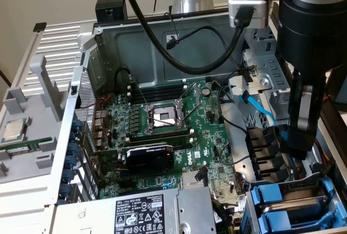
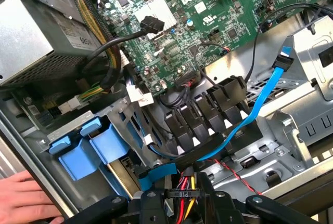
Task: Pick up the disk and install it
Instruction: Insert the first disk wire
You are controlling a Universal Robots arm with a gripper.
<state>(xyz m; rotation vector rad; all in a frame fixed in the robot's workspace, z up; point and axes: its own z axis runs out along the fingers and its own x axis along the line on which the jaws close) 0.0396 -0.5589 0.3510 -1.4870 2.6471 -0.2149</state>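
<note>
The jaws were squeezed tight on a black plug [image 2: 183, 194] with red and yellow wires. The gripper [image 2: 182, 206] held it low in a corner of the case [image 1: 162, 44]. A blue cable [image 2: 156, 175] lay just beside the plug. Near them the disk [image 2: 106, 148] sat in its slot, in its blue holder, next to the grey power box [image 2: 36, 31]. A hand [image 2: 23, 198] was at the case's edge. The green board [image 1: 211, 152] lay in the middle of the case. A chip [image 1: 13, 131] lay outside, at the exterior view's left.
</note>
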